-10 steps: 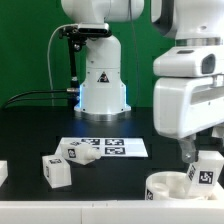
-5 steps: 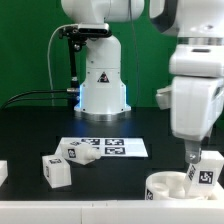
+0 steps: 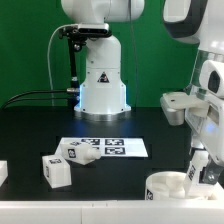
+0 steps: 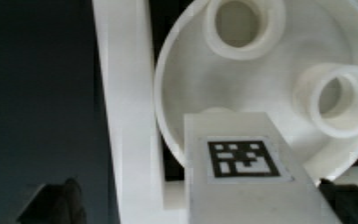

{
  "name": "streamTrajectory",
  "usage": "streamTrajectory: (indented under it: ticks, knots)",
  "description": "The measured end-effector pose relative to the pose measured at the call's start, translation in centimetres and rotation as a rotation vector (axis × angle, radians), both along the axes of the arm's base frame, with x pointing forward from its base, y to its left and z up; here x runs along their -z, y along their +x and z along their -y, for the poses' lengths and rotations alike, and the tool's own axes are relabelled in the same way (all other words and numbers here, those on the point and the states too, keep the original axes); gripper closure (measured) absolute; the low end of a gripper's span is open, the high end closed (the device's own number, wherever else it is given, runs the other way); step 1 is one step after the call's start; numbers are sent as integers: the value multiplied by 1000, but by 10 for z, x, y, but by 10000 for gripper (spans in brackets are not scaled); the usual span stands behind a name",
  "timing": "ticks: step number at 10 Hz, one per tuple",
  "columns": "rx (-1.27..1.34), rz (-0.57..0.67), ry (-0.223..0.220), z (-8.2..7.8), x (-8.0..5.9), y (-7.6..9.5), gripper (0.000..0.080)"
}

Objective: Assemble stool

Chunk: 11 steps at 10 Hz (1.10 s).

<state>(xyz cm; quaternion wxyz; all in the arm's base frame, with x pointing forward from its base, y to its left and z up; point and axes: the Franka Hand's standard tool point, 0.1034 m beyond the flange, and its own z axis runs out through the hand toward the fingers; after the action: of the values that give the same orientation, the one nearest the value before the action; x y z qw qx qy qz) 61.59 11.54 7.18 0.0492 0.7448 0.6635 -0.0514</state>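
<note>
The round white seat disc [image 3: 166, 186] lies at the front of the exterior view's right. In the wrist view it [image 4: 247, 95] shows two of its sockets. My gripper [image 3: 197, 172] is open around a white leg [image 3: 194, 168] over the seat's right part. In the wrist view the tagged leg [image 4: 243, 160] stands between my dark fingers [image 4: 59, 204], with the gripper [image 4: 208, 203] around it. Two more tagged legs, one [image 3: 57, 170] and another [image 3: 82, 152], lie on the table at the exterior view's left.
The marker board [image 3: 113, 147] lies flat mid-table, in front of the arm's white base [image 3: 101, 85]. A small white piece [image 3: 3, 172] shows at the left edge. A straight white bar [image 4: 123, 90] runs beside the seat in the wrist view.
The arm's wrist has swung down and turned. The leg between my fingers has turned and shifted slightly left, staying over the seat. The loose legs have not moved.
</note>
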Motion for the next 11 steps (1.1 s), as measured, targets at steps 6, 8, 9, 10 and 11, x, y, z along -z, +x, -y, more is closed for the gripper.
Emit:
streamTrajectory:
  ticks: [6, 8, 9, 10, 11]
  knots:
    - [116, -3, -7, 5, 3, -4, 461]
    - [314, 13, -10, 7, 3, -6, 461]
    - [480, 25, -8, 10, 4, -7, 462]
    - [658, 39, -10, 9, 4, -8, 462]
    - [840, 32, -11, 10, 3, -9, 462]
